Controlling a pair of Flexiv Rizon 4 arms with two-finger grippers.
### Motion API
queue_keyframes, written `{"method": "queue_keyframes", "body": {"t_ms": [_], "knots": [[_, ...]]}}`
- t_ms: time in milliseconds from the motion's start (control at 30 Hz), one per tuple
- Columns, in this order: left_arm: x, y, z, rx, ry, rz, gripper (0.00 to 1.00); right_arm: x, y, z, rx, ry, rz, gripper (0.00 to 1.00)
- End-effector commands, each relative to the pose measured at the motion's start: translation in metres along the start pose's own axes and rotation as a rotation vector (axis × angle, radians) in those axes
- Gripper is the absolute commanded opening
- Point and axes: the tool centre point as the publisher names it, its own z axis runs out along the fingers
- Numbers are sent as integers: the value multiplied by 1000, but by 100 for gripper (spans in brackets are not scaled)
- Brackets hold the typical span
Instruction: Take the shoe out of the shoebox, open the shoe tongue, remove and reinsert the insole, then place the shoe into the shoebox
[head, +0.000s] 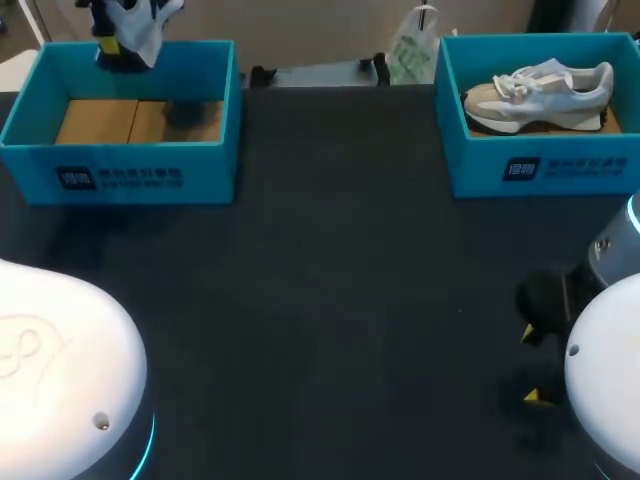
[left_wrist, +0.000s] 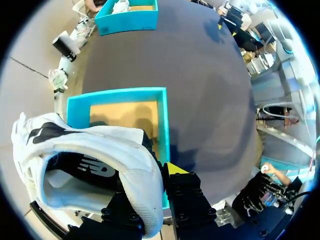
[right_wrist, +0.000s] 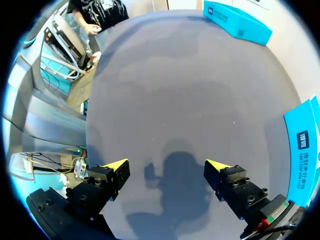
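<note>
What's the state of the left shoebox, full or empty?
Empty. The left shoebox shows a bare cardboard floor in the head view; the white shoe hangs above it, held by the left gripper.

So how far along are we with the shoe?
Done: the shoe is out of the left box, which shows only its cardboard floor. In hand: the left gripper holds the shoe above that box. Left, as far as I can tell: the tongue, the insole, and putting it back. The right gripper hangs open over the table.
</note>
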Motion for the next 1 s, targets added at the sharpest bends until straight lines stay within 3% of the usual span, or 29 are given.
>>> {"method": "queue_keyframes", "body": {"t_ms": [33, 200, 467, 867, 1000], "knots": [[-20, 19, 5, 13, 51, 55, 0, 2, -1, -2, -2, -3, -1, 100], [-19, 39, 10, 1, 32, 181, 0, 2, -1, -2, -2, -3, -1, 100], [-11, 74, 24, -192, -17, 490, 0, 2, -1, -2, -2, -3, -1, 100], [-11, 74, 24, -192, -17, 490, 0, 2, -1, -2, -2, -3, -1, 100], [-26, 88, 18, -204, -21, 624, 0, 2, -1, -2, -2, -3, -1, 100]]}}
